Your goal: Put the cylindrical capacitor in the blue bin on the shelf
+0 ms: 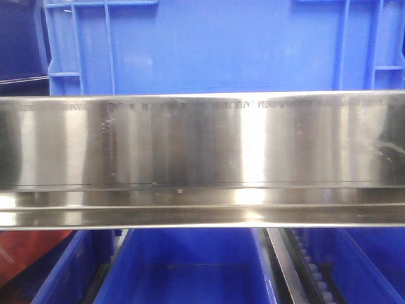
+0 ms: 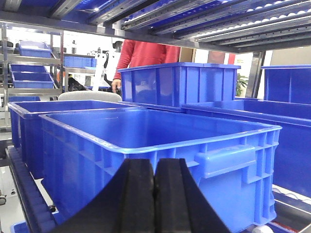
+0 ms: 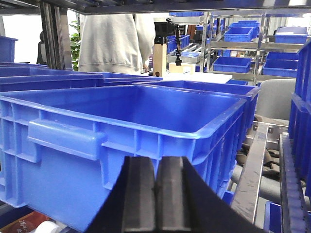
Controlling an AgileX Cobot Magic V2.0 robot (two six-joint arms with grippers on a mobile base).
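- Racking fills every view: a steel shelf (image 1: pixel 202 145) rail crosses the front camera, with blue bins above and below it, and further shelves of bins and two standing people (image 2: pixel 146 53) show behind.
- Left gripper (image 2: pixel 154 194): its black pads (image 2: pixel 138 199) are pressed flat together with no gap and nothing visible between them, so it looks clenched on nothing.
- Right gripper (image 3: pixel 155 199): likewise pinched closed, pad against pad, empty as far as I can see.
- Capacitor: not visible in any view; I cannot say where it is, so pickup seems not yet done.
- Both grippers sit low, just in front of a bin wall, probably parked level with this tier while the base faces the shelf.
- Left bin (image 2: pixel 160 141) presents its near rim and handle lug just beyond the pads; its mouth is open and bare inside.
- Right bin (image 3: pixel 121 121) is similarly open, rim above the pads.
- Overhead, roller tracks (image 2: pixel 218 24) of the tier above hang close, so headroom over the rims looks tight; entry would have to be shallow, over the near edge.
- Neighbouring bins stand just beside, leaving little sideways room.
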